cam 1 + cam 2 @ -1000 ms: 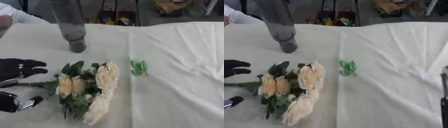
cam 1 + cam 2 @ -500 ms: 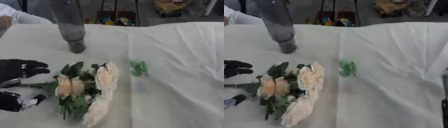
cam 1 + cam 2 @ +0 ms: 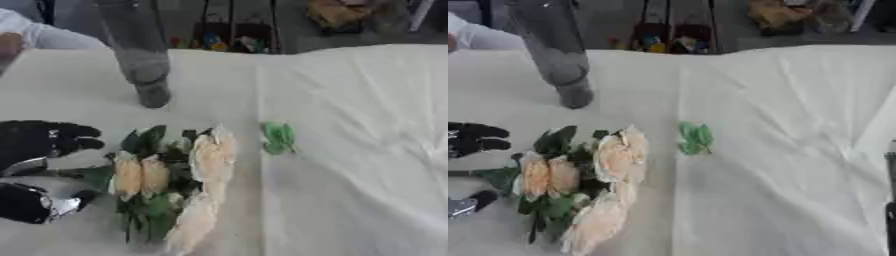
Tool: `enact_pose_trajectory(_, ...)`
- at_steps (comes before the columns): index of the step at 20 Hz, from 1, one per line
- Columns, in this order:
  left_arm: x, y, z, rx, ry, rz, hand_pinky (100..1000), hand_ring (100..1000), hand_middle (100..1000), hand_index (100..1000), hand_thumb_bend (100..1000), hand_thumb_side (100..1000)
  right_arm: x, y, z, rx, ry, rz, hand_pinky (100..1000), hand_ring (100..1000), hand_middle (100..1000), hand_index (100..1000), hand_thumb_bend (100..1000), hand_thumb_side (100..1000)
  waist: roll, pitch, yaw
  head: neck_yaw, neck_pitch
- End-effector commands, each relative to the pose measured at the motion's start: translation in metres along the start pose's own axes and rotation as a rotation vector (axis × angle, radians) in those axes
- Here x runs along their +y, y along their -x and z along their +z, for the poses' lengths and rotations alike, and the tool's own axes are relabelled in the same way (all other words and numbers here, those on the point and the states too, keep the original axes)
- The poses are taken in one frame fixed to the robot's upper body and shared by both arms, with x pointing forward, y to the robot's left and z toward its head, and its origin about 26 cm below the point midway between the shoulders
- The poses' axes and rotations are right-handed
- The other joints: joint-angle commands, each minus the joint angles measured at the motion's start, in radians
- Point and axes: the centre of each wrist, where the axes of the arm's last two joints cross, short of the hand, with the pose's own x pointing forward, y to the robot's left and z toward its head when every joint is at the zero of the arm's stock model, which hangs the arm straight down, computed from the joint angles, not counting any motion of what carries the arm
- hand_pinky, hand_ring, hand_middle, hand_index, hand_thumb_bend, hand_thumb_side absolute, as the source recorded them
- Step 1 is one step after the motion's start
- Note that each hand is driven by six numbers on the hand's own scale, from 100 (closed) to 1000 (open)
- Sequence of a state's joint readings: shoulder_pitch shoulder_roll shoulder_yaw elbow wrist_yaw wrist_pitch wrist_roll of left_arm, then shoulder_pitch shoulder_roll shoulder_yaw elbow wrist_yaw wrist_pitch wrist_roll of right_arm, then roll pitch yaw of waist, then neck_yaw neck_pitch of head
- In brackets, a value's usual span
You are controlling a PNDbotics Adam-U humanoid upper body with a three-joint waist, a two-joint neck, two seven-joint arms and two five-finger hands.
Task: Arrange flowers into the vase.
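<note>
You are looking at cream-peach roses (image 3: 208, 160) showing dark green leaves, a bright green loose leaf (image 3: 278, 137) lying apart, a grey vase (image 3: 136, 47), a plain off-white tablecloth (image 3: 359, 150), and your black-and-silver left hand (image 3: 37, 145).

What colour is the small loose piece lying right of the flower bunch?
Green; the loose piece shows best in the left eye view.
</note>
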State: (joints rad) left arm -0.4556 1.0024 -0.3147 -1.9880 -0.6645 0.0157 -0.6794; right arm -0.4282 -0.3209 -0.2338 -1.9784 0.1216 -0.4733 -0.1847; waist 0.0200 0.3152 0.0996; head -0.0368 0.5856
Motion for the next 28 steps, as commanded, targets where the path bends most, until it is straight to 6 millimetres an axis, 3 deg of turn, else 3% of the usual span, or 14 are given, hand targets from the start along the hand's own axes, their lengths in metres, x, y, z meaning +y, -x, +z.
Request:
enact_pose_trajectory(1, 0.009, 0.0, 0.003, 0.002, 0.003, -0.012, 895, 933, 965, 1000, 314, 882, -0.003, -0.006, -0.009, -0.038, -0.011, -0.001, 544, 771, 561, 772, 100, 858, 0.003, -0.013, -0.002, 0.005, -0.016)
enact_pose_trajectory(9, 0.01, -0.003, 0.0, -0.007, 0.066, 0.019, 878, 920, 956, 1000, 326, 889, -0.003, -0.006, -0.009, -0.037, -0.013, -0.003, 544, 772, 559, 772, 100, 858, 0.005, -0.006, -0.005, 0.008, -0.02)
enact_pose_trajectory(28, 0.001, 0.012, -0.022, 0.007, 0.16, 0.115, 872, 937, 955, 1000, 322, 916, -0.004, -0.006, -0.009, -0.037, -0.02, -0.006, 545, 775, 550, 773, 100, 860, 0.008, 0.006, -0.012, 0.021, -0.032)
